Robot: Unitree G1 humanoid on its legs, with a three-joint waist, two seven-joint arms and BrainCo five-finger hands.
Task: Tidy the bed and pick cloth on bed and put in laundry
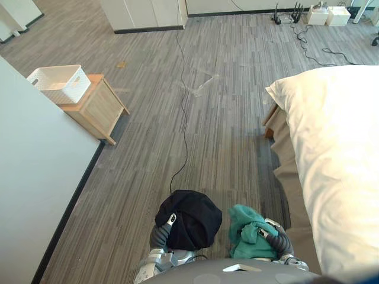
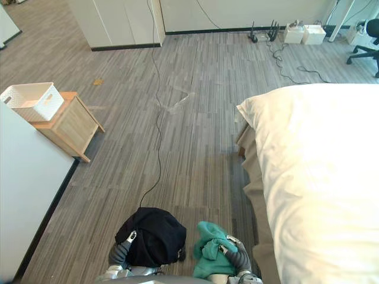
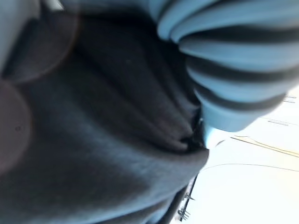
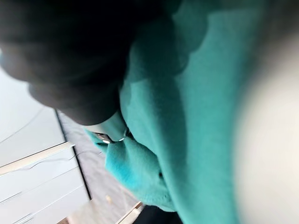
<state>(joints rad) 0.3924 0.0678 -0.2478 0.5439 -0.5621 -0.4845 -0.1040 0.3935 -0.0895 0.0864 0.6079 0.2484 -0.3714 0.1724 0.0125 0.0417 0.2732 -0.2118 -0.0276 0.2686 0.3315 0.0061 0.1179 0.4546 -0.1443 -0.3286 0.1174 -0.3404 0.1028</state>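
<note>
Nearest, at 6 o'clock and close to the body: black cloth (image 1: 189, 219) bundled over the left hand (image 1: 160, 234), teal cloth (image 1: 243, 228) bunched against the right hand (image 1: 278, 238). The two bundles sit just beside each other.

Each hand is partly buried in its cloth in the wrist views too, but both grips are closed. My read is that each arm carries one garment, gathered tight and kept high so nothing trails on the grey floor (image 1: 207, 148).

The bed (image 1: 337, 160) lies at 2 to 3 o'clock, its cream cover creased where visible. A white basket (image 1: 59, 81) sits on a wooden cabinet (image 1: 98, 109) at 10 o'clock, well apart from the hands. It is probably the laundry bin, and delivery is not yet done.
</note>
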